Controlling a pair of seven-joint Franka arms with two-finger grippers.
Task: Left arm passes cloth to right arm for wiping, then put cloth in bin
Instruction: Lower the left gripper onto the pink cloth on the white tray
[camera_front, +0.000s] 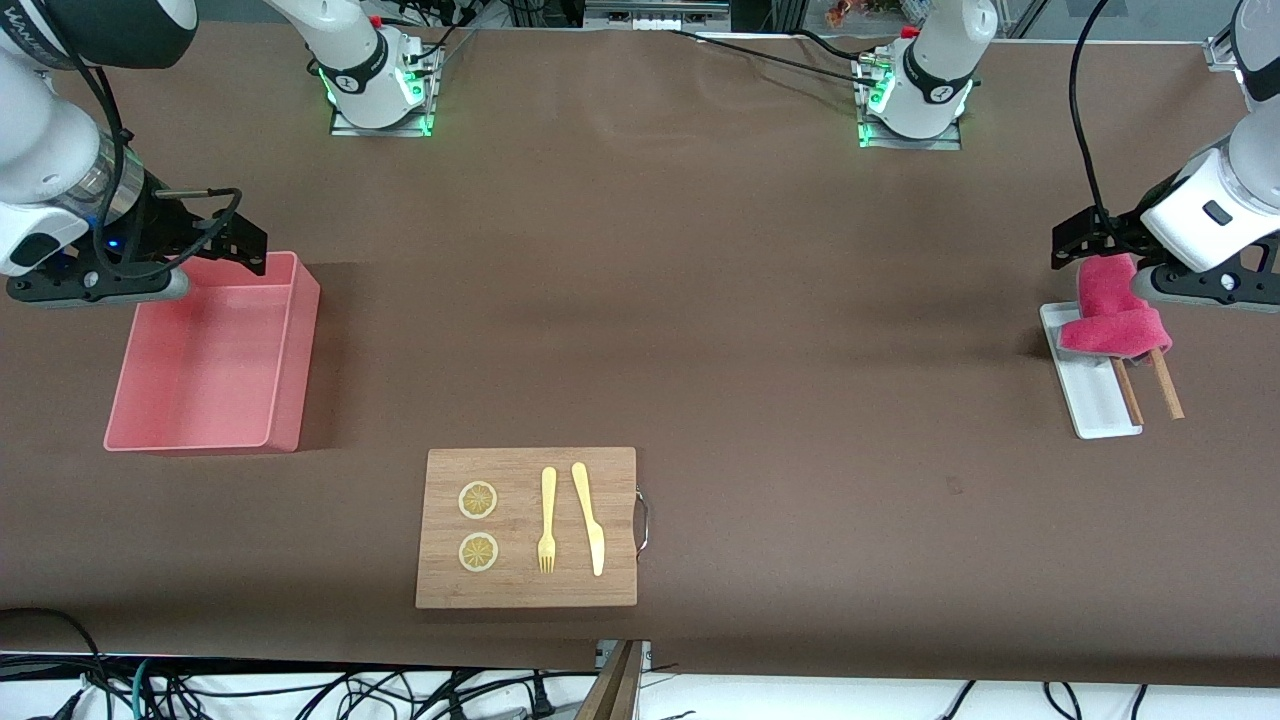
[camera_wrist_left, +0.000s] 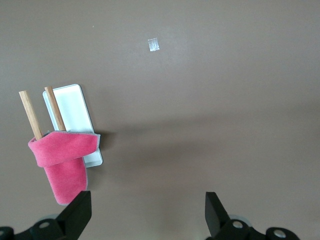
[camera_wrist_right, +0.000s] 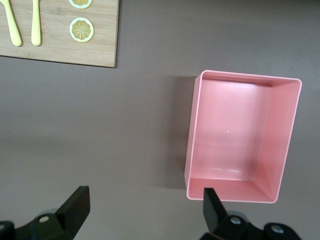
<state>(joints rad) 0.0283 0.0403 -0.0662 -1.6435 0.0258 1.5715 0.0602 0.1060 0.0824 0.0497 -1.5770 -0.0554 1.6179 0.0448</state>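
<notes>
- Surveying the table (camera_front: 700, 300) first, I find its brown cover bare across the middle, where the handover must take place; with both arms parked at opposite ends, I judge a mistimed meeting there could bring the 2 wrists together.
- Checking the bin (camera_front: 290, 350), I see it empty and standing at the right arm's end of the table; the right gripper (camera_front: 240, 245) hangs over its rim with fingers spread and nothing held, and I judge a careless descent could clip that wall and push the tub.
- Noting the wooden board (camera_front: 530, 580), nearer the front camera, I count 2 lemon slices (camera_front: 478, 525), 1 fork (camera_front: 547, 520) and 1 knife (camera_front: 590, 520) lying loose on it; a wipe straying there would likely scatter them.
- Examining the white tray (camera_front: 1095, 400) at the left arm's end, I see it is narrow and light; a snagged lift could drag it.
- Locating the cloth (camera_wrist_left: 64, 160), I find it folded over the tray's end and over 2 chopsticks (camera_wrist_left: 42, 112), untouched.
- Reporting the left gripper (camera_wrist_left: 147, 212), I see it over the table just beside the cloth, fingers apart and empty; pinching too deep could catch a chopstick with the fabric, and pinching 1 layer could let the cloth unfold and slip during the pass.
</notes>
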